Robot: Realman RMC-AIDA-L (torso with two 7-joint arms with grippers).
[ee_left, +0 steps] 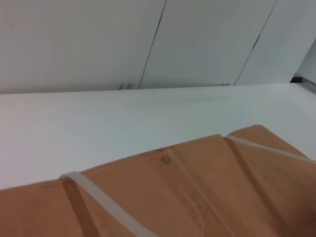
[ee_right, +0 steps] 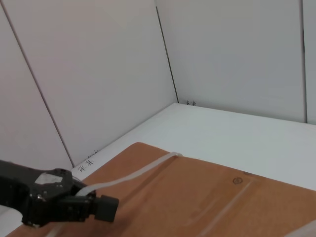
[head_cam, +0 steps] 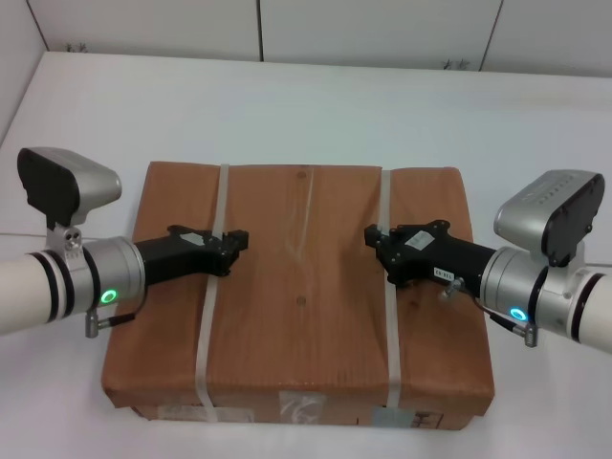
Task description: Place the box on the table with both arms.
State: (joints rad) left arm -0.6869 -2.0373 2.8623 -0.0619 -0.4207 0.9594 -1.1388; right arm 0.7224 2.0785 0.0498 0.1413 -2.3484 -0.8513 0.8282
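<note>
The box (head_cam: 304, 287), wrapped in brown paper with two whitish straps, lies flat on the white table (head_cam: 316, 105), labels on its near side. My left gripper (head_cam: 236, 243) lies over the box top at the left strap (head_cam: 216, 206), fingers together; I cannot tell whether it holds the strap. My right gripper (head_cam: 373, 236) lies over the top at the right strap (head_cam: 389, 206), fingers together. The right wrist view shows the box (ee_right: 207, 197) and the left gripper (ee_right: 106, 208) at the strap. The left wrist view shows the box top (ee_left: 197, 197).
White wall panels (head_cam: 382, 29) stand behind the table's far edge. The box sits near the table's front edge, with bare tabletop (ee_left: 123, 123) beyond it and at both sides.
</note>
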